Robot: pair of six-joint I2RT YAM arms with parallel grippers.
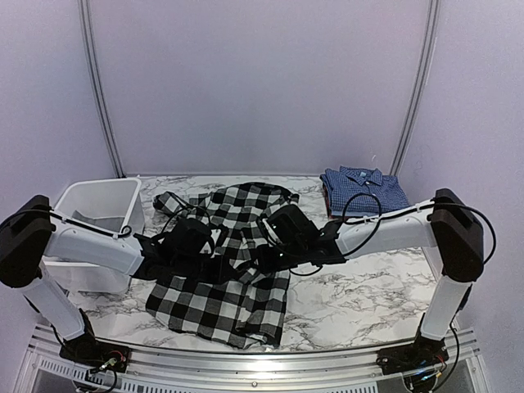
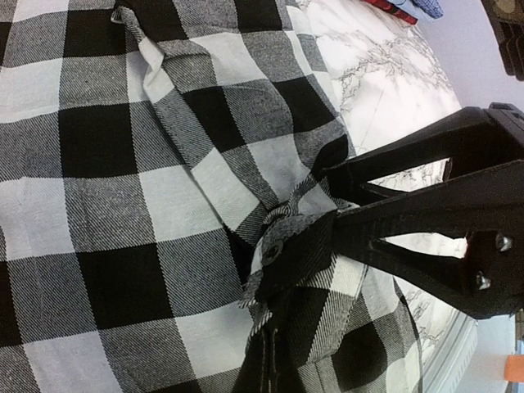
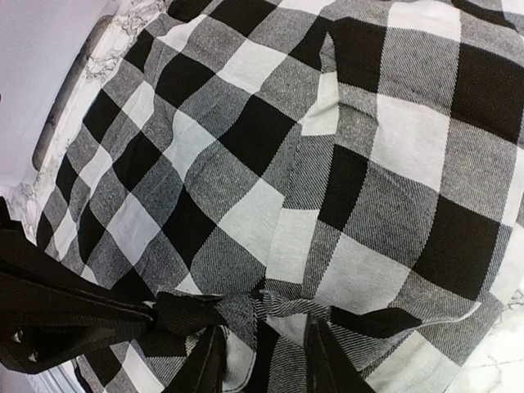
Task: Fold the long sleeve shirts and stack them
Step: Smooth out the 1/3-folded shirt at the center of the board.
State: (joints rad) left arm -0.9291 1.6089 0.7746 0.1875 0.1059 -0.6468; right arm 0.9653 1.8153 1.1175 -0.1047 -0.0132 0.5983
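The black-and-white check shirt (image 1: 237, 303) lies spread on the marble table, rumpled in the middle. My left gripper (image 1: 196, 246) and right gripper (image 1: 274, 246) meet over its centre. In the left wrist view my left gripper (image 2: 268, 344) is shut on a fold of the shirt (image 2: 123, 205) beside a buttoned cuff (image 2: 282, 246), which the right gripper (image 2: 334, 209) pinches. In the right wrist view my right gripper (image 3: 262, 336) has bunched shirt cloth (image 3: 270, 164) between its fingers, with the left gripper (image 3: 184, 313) close beside it. The blue checked shirt (image 1: 364, 190) lies folded at the back right.
A white plastic bin (image 1: 98, 184) stands at the left, behind my left arm. Bare marble (image 1: 360, 295) shows to the right of the check shirt. The table's front rail (image 1: 262, 360) runs just below the shirt's hem.
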